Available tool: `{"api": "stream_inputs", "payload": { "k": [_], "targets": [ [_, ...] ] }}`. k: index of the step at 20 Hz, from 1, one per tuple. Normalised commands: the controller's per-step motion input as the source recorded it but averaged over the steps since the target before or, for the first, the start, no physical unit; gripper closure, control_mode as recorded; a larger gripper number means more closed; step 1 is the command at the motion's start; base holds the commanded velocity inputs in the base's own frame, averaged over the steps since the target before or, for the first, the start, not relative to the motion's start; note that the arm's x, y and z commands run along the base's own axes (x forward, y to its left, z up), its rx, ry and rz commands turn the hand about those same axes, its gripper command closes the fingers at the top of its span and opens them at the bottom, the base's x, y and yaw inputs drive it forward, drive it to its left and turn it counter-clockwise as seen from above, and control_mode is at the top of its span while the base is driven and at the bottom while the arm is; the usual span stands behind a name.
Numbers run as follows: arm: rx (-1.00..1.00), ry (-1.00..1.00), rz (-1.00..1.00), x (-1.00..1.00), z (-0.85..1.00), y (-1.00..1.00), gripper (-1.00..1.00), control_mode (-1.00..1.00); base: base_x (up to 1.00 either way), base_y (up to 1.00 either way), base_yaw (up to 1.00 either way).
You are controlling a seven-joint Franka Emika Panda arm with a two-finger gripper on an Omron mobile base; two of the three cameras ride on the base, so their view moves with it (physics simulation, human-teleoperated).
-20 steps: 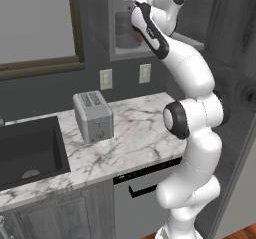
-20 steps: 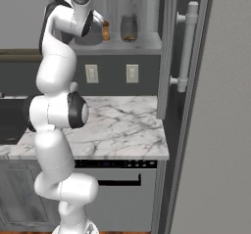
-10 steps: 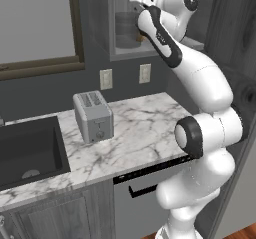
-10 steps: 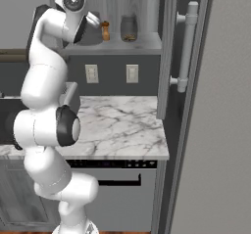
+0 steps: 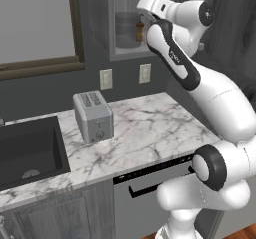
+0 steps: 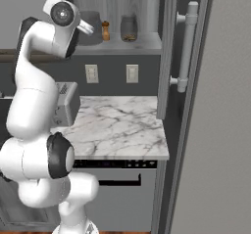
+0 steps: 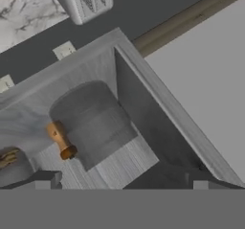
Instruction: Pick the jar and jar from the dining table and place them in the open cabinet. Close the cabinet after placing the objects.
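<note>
At the far left the dark sink is sunk into the marble worktop, with the silver toaster just to its right. Above them the cabinet stands open, and on its shelf, left to right, are a broad grey jar, a wooden pepper mill and a small glass jar with brown contents. Over the last second the arm's elbow has swung out to the right while the end effector drew back from the cabinet, fingers spread wide with nothing between them. Both jars seem already shelved, so this looks like the retreat before the closing step. The grey jar sits just beyond and left of the fingertips, apart from them; the glass jar is farther right on the shelf. At the right the cabinet door still stands open, its silver bar handle untouched and well apart from the hand.
</note>
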Motion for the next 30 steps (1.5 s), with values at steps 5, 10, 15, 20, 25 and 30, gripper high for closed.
{"api": "stream_inputs", "payload": {
  "k": [5,10,15,20,25,30],
  "targets": [
    [0.0,-0.1,-0.01,-0.87,0.0,-0.17,-1.0,-1.0,0.0,0.0,0.0],
    [0.0,-0.06,0.0,-0.69,0.01,-0.37,-1.0,-1.0,0.0,0.0,0.0],
    [0.01,-0.03,0.0,-0.69,0.0,-0.3,-1.0,-1.0,0.0,0.0,0.0],
    [0.01,-0.01,0.0,-0.7,0.0,-0.16,-1.0,-1.0,0.0,0.0,0.0],
    [0.0,0.0,-0.02,-0.68,0.0,0.0,-1.0,-1.0,0.0,0.0,0.0],
    [0.0,0.01,-0.02,-0.54,0.0,0.0,-1.0,-1.0,0.0,0.0,0.0]
  ]
}}
